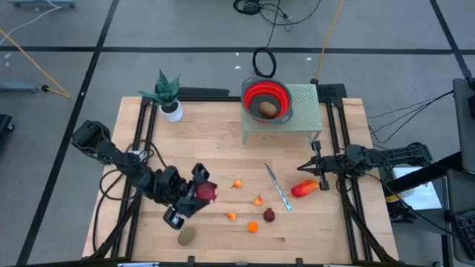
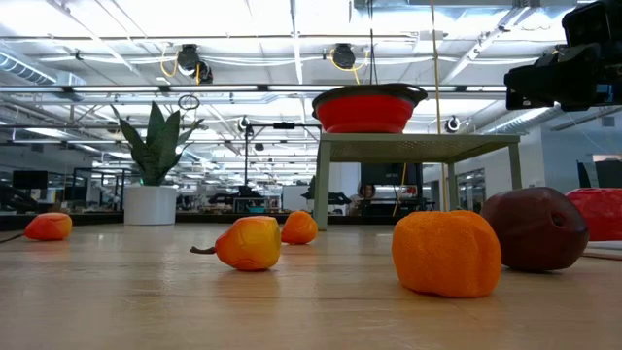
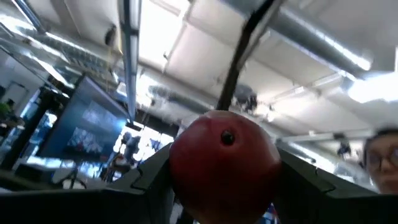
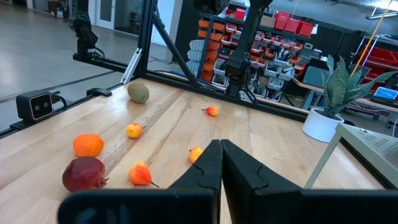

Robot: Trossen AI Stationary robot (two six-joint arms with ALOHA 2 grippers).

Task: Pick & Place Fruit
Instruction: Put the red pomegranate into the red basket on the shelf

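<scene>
Holding a dark red ball (image 1: pixel 205 192) of fruit in the left gripper (image 1: pixel 199 190), I judged the job to be in its carrying step: the piece was pinched between the two fingers and, in the left wrist view, it (image 3: pixel 224 165) sat against ceiling lights with the gripper tipped upward. The red bowl (image 1: pixel 268 97) stood on a small green stand (image 1: pixel 304 111) at the far side of the table, and one olive-brown oval (image 1: pixel 268 109) lay inside it already. My next move, as I read it, called for swinging the left arm across to that bowl, clearing its rim, and only then letting the fingers part.

The held ball looked smooth, round and glossy, with a small dark dimple facing the camera. It filled the space between the fingers, so I expected it to roll if released early.

The right gripper (image 1: pixel 315 165) waited at the right side of the table with its fingers pressed together on nothing, just beside the long red-orange piece (image 1: pixel 305 188). A knife (image 1: pixel 277 186) lay near that piece. Still on the wood were a second dark red ball (image 1: pixel 269 215), another olive-brown oval (image 1: pixel 186 236), and several small orange pieces such as one (image 1: pixel 253 227) near the front edge.
</scene>
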